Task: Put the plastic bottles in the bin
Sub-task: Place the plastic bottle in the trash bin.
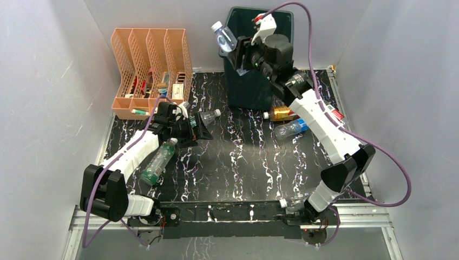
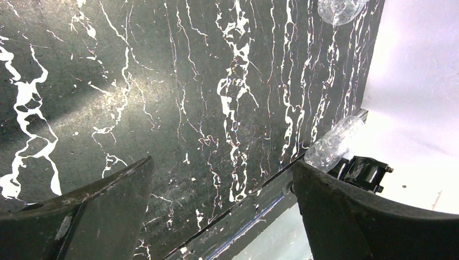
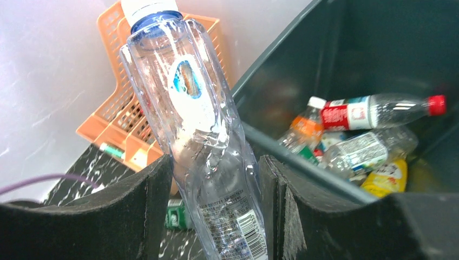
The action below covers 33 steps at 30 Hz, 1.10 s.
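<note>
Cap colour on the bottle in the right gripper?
White cap; the right wrist view shows it best.

Right wrist view: the clear bottle point(image 3: 200, 135) runs off the lower edge, base unseen. Overhead, the right arm point(image 1: 319, 116) covers most of the bin point(image 1: 243, 89) mouth. Organizer point(image 1: 151, 70) contents too small to identify. Left wrist view: second bottle point(image 2: 338, 8) cut by the top edge, possibly base-on.

Clear white-capped bottle point(image 3: 208, 146) clamped between black fingers point(image 3: 113, 216), beside the dark green bin point(image 3: 281, 65) holding several bottles point(image 3: 373, 111).
</note>
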Motion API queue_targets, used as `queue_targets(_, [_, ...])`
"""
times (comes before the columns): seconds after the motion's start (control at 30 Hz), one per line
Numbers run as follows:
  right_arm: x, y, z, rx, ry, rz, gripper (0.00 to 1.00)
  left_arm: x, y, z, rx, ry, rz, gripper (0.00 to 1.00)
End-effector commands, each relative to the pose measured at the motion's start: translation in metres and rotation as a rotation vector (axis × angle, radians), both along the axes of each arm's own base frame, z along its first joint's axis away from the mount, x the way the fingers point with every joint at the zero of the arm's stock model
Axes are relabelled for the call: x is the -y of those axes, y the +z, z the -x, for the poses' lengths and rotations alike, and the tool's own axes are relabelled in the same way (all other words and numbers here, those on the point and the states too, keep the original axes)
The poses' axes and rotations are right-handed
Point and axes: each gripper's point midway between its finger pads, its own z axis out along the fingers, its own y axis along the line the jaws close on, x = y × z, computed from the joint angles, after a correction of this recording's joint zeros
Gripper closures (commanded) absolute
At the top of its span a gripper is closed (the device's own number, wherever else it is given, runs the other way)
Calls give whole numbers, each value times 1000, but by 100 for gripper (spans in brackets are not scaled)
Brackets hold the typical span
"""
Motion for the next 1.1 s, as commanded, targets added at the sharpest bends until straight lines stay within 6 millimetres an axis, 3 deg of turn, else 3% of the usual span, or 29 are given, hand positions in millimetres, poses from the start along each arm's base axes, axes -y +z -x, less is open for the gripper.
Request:
queue_targets(0.0, [23, 59, -21, 134, -11, -95, 61, 3, 13, 1, 14, -15, 7, 2])
queue_targets(0.27, [80, 92, -70, 207, -82, -181, 60, 6, 12, 0, 7, -19, 8, 2])
queue_targets(0.43, [107, 73, -115, 180, -121, -195, 60, 7, 11, -1, 6, -22, 5, 2])
queue_targets(0.63, [125, 35, -158, 102, -141, -184, 58, 7, 8, 0, -1, -25, -1, 2])
queue_targets(0.7, [126, 29, -162, 81, -131, -184, 52, 7, 7, 0, -2, -24, -2, 2])
queue_targets(0.8, [126, 24, -161, 67, -129, -181, 28, 7, 5, 0, -6, -23, -3, 2])
queue_targets(0.87, [127, 26, -158, 68, -131, -182, 18, 7, 4, 1, -8, -25, -2, 2])
queue_targets(1.07, [124, 43, -139, 74, -92, -198, 5, 8, 3, 0, -9, -23, -1, 2])
